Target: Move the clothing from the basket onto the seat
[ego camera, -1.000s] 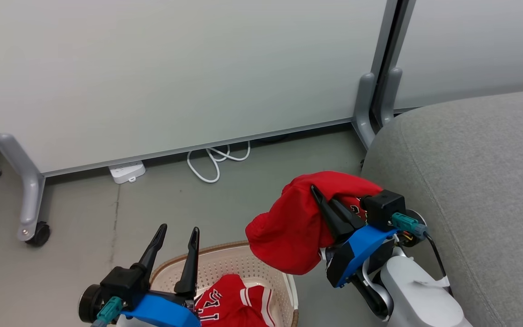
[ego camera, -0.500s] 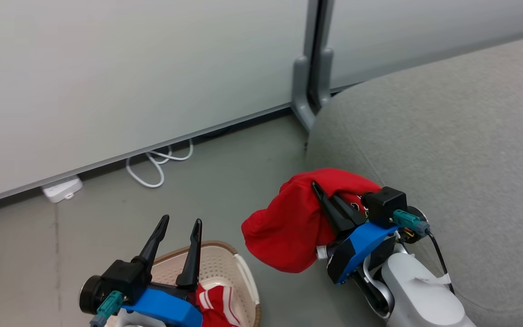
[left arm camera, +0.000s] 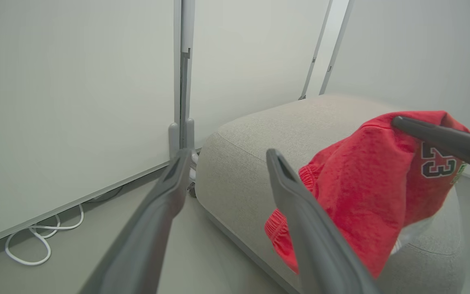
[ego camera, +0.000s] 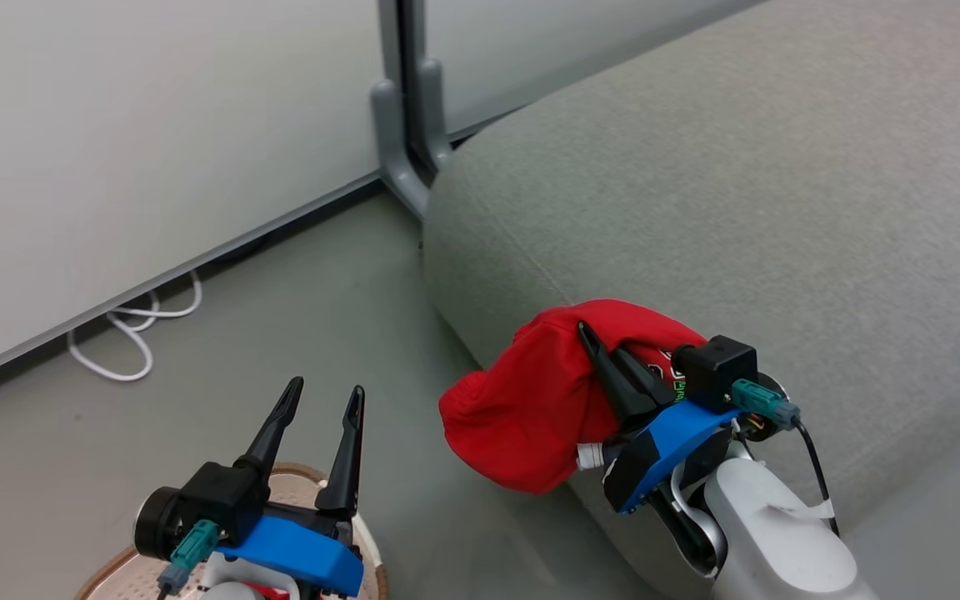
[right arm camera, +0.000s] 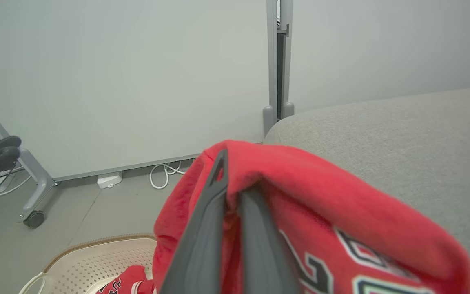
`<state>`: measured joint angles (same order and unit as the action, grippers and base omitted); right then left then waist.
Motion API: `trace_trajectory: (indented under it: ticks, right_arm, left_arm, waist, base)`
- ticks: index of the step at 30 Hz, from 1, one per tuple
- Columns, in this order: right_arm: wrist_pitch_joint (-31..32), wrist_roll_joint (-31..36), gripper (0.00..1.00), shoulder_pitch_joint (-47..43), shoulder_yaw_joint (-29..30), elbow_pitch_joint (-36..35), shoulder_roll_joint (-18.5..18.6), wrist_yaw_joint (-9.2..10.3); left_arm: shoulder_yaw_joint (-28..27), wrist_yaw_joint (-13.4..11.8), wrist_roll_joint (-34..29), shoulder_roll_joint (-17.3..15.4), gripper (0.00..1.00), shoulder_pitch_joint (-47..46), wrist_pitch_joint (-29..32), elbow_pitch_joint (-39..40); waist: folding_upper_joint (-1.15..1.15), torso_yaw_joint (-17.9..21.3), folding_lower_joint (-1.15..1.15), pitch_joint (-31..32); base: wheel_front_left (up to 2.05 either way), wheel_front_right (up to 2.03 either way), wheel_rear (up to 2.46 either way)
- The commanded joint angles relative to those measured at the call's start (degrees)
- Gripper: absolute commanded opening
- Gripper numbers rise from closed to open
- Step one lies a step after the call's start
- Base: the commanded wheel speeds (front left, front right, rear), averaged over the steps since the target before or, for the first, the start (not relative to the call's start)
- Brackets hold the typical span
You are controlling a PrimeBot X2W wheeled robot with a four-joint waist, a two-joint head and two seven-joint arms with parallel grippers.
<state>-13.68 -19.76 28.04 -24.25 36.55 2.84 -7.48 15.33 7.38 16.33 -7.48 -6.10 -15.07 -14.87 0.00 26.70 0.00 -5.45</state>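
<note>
Open seat [ego camera: 780, 167] top, post [ego camera: 387, 133] at corner

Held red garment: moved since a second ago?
Yes. The red garment hung over floor left of the seat; now it overlaps the seat's edge, farther from the basket.

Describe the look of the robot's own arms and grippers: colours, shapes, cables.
The left gripper and right gripper each have two long, tapering dark fingers on a black block, mounted on a bright blue wrist shell. A teal plug sits beside each block; the right one trails a black cable. The right forearm is a pale grey-white casing.
</note>
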Motion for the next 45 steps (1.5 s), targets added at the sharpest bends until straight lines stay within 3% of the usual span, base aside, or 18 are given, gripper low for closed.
trace_trajectory:
  ticks: [1, 20, 28, 35, 39, 40, 45]
  right_arm:
    - [-0.4, -0.2, 0.0, 0.5, 0.0, 0.0, 0.1, -0.03]
    - [-1.2, 0.0, 0.0, -1.3, 3.1, -0.4, 0.1, -0.03]
    - [0.1, -2.8, 0.0, 5.6, 4.6, -0.3, 0.1, -0.03]
    - [1.7, -1.1, 0.0, 22.0, 16.8, 3.9, 0.6, -0.03]
    - [1.7, 0.1, 0.0, 30.6, 25.6, 6.5, 4.5, -0.02]
    - [1.4, 0.4, 0.0, 33.7, 30.1, 7.5, 7.0, -0.03]
    - [0.1, 2.0, 0.0, 37.9, 40.6, 11.0, 12.3, -0.04]
  left_arm:
    - [-0.1, 0.1, -0.2, -0.5, 1.0, -0.8, -0.2, 0.0]
    - [3.6, 0.1, 1.1, -2.0, 1.0, -4.0, -0.2, -2.0]
    - [1.6, 0.2, -0.3, -2.6, 1.0, -3.5, -0.2, -0.4]
    - [3.3, 0.1, -1.9, -5.6, 1.0, -7.6, -0.2, 1.9]
    - [4.7, 0.1, -2.5, -7.7, 1.0, -11.7, -0.2, 3.8]
    - [5.4, 0.1, -2.7, -8.3, 1.0, -13.4, -0.2, 4.8]
    - [6.8, 0.1, -3.5, -9.9, 1.0, -17.4, -0.1, 7.3]
  waist:
    - [0.0, 2.9, 0.0, -0.9]
    - [0.0, 4.4, 0.0, -2.3]
    - [0.0, 4.7, 0.0, -5.7]
    - [0.0, 1.2, 0.0, -15.3]
    - [0.0, -2.1, 0.0, -21.4]
    - [0.0, -3.8, 0.0, -24.6]
    - [0.0, -7.2, 0.0, -31.4]
  base:
    - [0.0, 0.0, 0.0]
    - [0.0, 0.0, 0.0]
    - [0.0, 0.0, 0.0]
    - [0.0, 0.0, 0.0]
    - [0.0, 0.0, 0.0]
    - [0.0, 0.0, 0.0]
    - [0.0, 0.0, 0.0]
